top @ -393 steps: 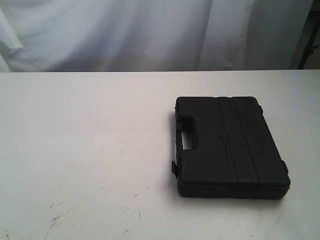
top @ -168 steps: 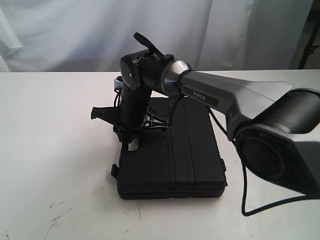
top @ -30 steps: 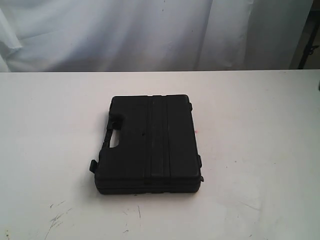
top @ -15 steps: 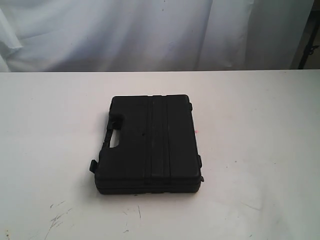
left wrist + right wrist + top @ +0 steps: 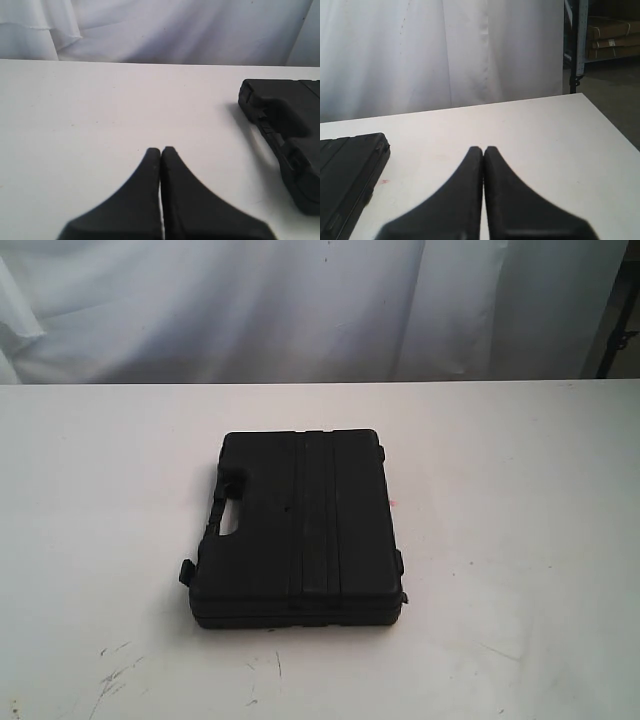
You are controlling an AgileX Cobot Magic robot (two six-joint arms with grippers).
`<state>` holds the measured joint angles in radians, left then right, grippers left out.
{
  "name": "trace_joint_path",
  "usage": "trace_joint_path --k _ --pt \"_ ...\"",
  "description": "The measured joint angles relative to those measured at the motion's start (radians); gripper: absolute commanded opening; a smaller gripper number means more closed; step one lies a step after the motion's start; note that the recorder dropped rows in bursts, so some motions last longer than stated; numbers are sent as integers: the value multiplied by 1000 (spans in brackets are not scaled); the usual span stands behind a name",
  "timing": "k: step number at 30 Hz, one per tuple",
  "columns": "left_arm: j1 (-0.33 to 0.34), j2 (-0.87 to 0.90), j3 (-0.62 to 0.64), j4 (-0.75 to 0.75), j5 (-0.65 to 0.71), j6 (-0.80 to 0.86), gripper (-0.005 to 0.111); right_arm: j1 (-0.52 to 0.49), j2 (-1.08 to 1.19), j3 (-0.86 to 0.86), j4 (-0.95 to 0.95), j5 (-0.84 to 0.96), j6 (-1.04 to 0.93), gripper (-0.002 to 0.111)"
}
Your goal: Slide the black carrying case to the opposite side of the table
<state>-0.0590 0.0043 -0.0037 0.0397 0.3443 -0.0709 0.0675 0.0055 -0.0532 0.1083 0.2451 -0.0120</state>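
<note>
The black carrying case point(image 5: 298, 527) lies flat near the middle of the white table point(image 5: 500, 490), its handle cut-out facing left. Neither arm shows in the exterior view. In the left wrist view the case point(image 5: 287, 135) sits off to one side, apart from my left gripper point(image 5: 161, 150), which is shut with nothing held. In the right wrist view a corner of the case point(image 5: 347, 170) shows beside my right gripper point(image 5: 483, 149), which is shut and empty too. Both grippers hover over bare tabletop.
A white curtain point(image 5: 300, 300) hangs behind the table's far edge. A tiny pink spot point(image 5: 393, 504) lies just right of the case. Dark scuff marks point(image 5: 115, 670) mark the front left. Shelving with boxes point(image 5: 610, 35) stands beyond the table's end.
Over the longer span the case moved from the right part of the table to the middle, and the right arm withdrew. Only my right arm has moved in the last second.
</note>
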Motion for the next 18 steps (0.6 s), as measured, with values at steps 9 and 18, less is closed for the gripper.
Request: trace_joint_path --k 9,18 --pt "0 0 0 0 0 0 0 0 0 46 0 -12 -21 0" --pt "0 0 0 0 0 0 0 0 0 50 -5 71 -24 0"
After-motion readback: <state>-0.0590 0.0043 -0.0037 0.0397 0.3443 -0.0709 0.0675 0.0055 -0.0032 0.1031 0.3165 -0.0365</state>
